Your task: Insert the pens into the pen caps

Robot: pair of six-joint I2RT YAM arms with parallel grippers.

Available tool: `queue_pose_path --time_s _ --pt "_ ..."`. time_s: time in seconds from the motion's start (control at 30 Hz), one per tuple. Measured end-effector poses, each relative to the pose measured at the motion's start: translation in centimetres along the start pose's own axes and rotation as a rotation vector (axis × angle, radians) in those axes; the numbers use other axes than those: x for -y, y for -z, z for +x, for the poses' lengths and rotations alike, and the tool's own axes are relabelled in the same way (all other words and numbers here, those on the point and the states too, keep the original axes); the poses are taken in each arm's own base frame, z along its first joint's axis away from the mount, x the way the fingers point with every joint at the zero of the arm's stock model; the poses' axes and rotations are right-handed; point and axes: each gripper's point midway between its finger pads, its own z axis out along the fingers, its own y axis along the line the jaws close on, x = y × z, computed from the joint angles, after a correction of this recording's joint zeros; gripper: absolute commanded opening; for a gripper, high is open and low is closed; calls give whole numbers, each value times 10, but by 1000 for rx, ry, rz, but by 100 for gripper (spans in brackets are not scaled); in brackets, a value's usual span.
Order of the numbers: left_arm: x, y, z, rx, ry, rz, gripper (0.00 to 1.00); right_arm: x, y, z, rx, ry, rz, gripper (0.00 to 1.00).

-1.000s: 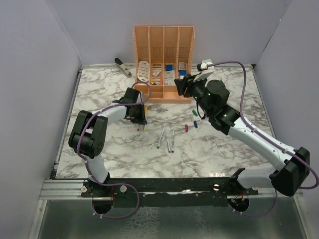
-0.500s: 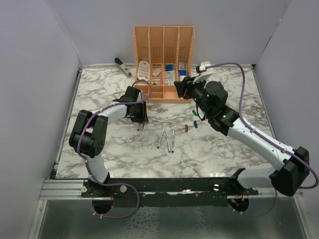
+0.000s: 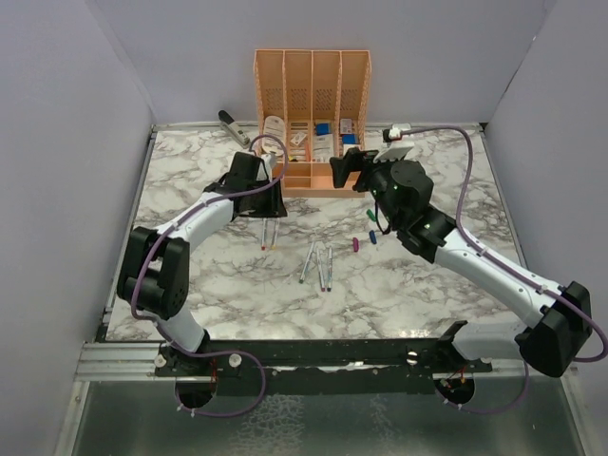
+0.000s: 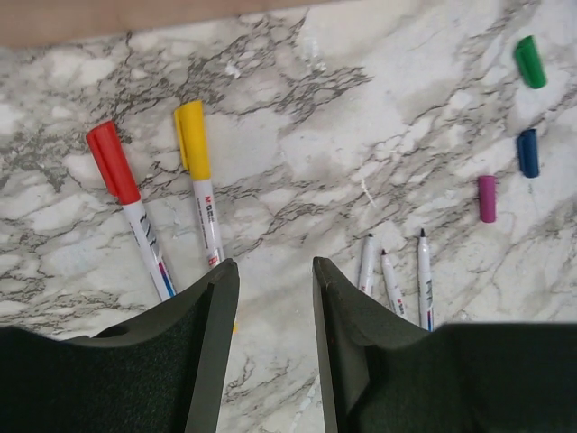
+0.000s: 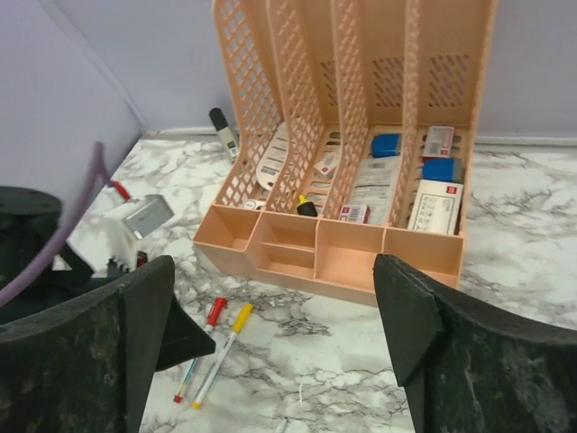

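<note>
Pens (image 4: 391,281), three uncapped, lie lower right in the left wrist view, long axes running up-frame, just right of the left claw (image 4: 273,271), part open and empty. Loose caps (image 4: 527,153) sit upper right, nearer the right claw (image 5: 275,271), wide open and empty.

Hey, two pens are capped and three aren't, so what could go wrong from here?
1. The three uncapped pens lie close side by side, so a gripper closing on one may nudge or drag its neighbour.
2. The green cap, blue cap and purple cap are small and loose on the smooth marble tabletop; an off-centre grasp could flick them away.
3. The right gripper hangs open close to the orange organiser and might clip it.
</note>
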Motion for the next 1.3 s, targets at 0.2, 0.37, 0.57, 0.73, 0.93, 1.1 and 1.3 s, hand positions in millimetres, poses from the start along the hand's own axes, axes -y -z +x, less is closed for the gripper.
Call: queue_pose_path --time_s 0.2,0.37,0.57,0.73,0.93,1.1,1.3 --pt "27 20 -17 79 -136 94 39 26 12 0 32 -77 114 96" --pt "55 17 8 37 -279 199 39 61 13 -6 54 -167 206 98" --pt "77 17 45 -46 -411 226 39 118 14 2 31 -293 367 99" --pt "71 22 53 -137 -422 157 39 122 17 7 17 -294 380 98" --pt "64 16 58 -260 -415 65 39 125 19 10 8 -274 394 97" --pt "67 6 76 -372 -452 1 39 126 20 13 -5 -262 403 96" --pt "64 -6 107 -481 -477 -65 39 129 19 22 -36 -237 412 96"
